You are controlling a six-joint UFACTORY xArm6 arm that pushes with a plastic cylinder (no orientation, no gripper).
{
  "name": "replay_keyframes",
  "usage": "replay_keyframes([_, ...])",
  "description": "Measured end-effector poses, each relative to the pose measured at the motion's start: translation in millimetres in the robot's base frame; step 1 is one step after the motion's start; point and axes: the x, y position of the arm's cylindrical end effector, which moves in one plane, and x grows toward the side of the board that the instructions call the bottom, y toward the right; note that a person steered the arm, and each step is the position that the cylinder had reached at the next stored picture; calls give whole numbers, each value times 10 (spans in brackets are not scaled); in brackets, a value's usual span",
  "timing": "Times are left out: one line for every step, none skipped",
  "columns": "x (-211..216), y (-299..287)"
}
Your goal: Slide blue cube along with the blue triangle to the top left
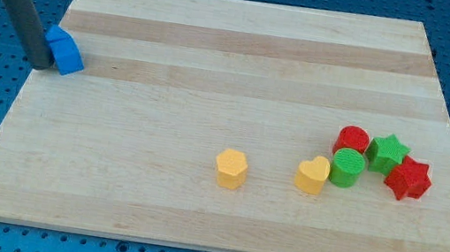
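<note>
Camera view: my tip (40,66) at wooden board's (243,66) 9 o'clock edge, touching blue block cluster (64,50) at tip's 2 o'clock; cube and triangle indistinguishable. Bare rod, no jaws. Yellow, green, red blocks clustered at 4 o'clock.

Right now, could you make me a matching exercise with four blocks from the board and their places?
Blocks:
1. blue blocks
2. yellow hexagon
3. red star
4. yellow heart

Places:
A. farthest toward the view's right
B. touching the green cylinder
C. at the view's left edge, beside my tip
D. alone, near the board's middle bottom

Pairs: 1-C, 2-D, 3-A, 4-B
</note>
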Motion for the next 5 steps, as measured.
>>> replay_keyframes([243, 0])
replay_keyframes([685, 10])
replay_keyframes([738, 432])
replay_keyframes([564, 808])
replay_keyframes([313, 849])
